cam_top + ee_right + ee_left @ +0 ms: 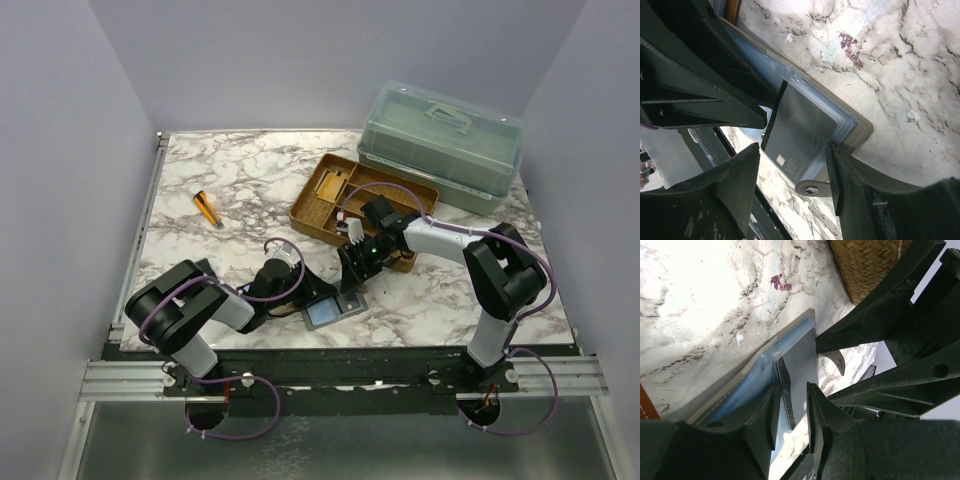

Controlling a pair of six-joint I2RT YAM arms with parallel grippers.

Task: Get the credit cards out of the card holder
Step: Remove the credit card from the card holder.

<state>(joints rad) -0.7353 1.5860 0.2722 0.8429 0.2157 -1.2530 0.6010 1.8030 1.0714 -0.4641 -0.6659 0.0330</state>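
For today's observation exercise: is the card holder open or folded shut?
Open: the card holder lies spread on the table, with a dark card showing inside.

Marble desk [230, 165] carries a wicker tray [318, 222], a lidded box [442, 145] at the far right corner, an orange pen [208, 208] toward the left edge and an open card holder [328, 312] at the near edge.

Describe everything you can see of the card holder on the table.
The card holder lies open and flat on the marble table, near its front edge. It looks like leather, greyish at the stitched rim, with a blue inner panel, clear plastic sleeves and a small snap tab. A dark card marked VIP sticks partway out. The left gripper straddles that card; the open right gripper straddles the tab corner.
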